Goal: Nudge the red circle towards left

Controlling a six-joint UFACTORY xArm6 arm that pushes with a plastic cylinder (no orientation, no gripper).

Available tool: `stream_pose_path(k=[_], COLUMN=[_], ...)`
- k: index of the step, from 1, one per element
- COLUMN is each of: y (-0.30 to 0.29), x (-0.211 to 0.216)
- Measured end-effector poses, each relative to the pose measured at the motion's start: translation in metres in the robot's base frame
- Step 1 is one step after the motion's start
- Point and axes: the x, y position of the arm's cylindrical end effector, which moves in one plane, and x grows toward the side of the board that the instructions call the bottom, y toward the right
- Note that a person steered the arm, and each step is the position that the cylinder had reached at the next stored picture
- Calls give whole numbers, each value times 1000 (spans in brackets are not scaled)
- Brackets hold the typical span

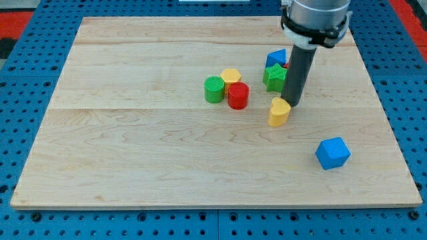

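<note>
The red circle [238, 96], a short cylinder, stands near the middle of the wooden board [133, 147], a little toward the view's top. It touches the yellow hexagon block [231, 76] just above it, and the green cylinder [214, 89] stands just beside it on the view's left. My tip [293, 105] is on the view's right of the red circle, apart from it, and it rests just against the upper right edge of the yellow heart-shaped block [279, 111]. The arm carries no claw, only the dark rod [298, 77], so nothing is grasped or released. Behind the rod, toward the view's top, the green star block [274, 77] and the blue block [276, 59] stand close together; a small red piece is visible between the blue block and the rod, but its shape I cannot tell. Another blue block [332, 153], a cube, lies well apart near the view's bottom right.
</note>
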Motion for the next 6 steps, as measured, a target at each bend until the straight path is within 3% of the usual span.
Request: stream_pose_path(k=[3, 5, 6], y=[-25, -82, -45], x=[-26, -2, 24])
